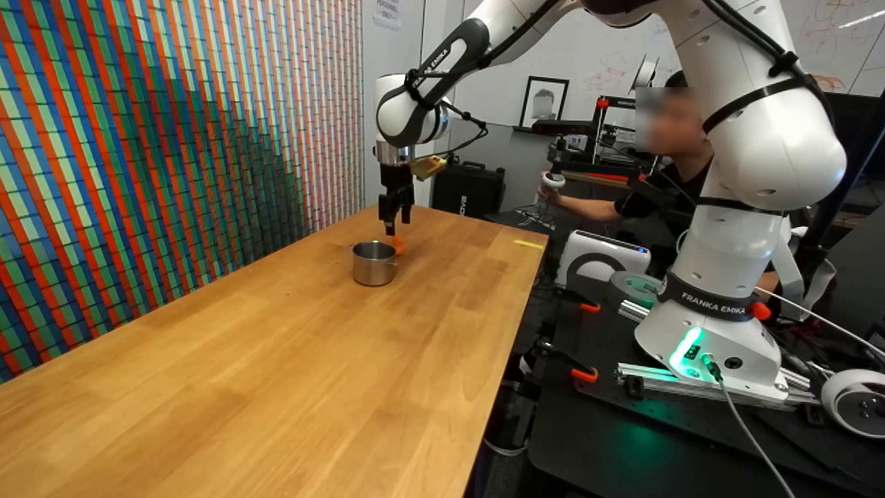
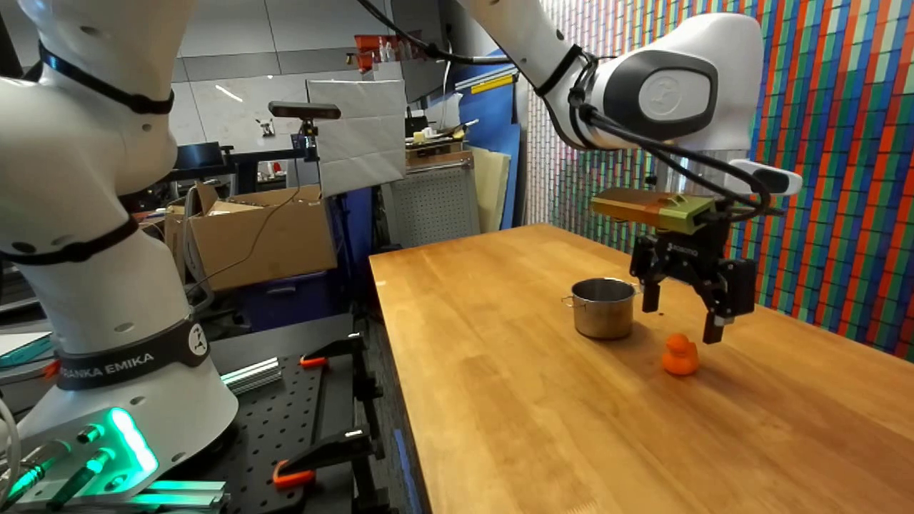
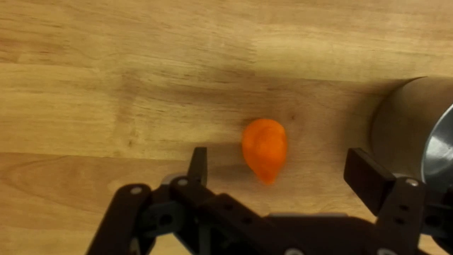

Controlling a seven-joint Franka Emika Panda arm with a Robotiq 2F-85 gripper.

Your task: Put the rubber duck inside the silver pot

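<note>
White arm (image 1: 767,155) arched, wrist (image 2: 664,93) pointing down, black pincer (image 2: 682,315) hanging, fingers (image 3: 368,180) spread apart

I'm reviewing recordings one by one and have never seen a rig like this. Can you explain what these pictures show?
The white machine is a robot arm, ending in a black two-fingered claw. Two pictures come from cameras standing outside the robot; the close-up looks down from its wrist, past the claw. On the wooden table sit an orange rubber duck and, apart from it, a silver pot; a yellow strip lies near the edge. The claw hangs open above the table and holds nothing; the duck is not in the pot yet.
</note>
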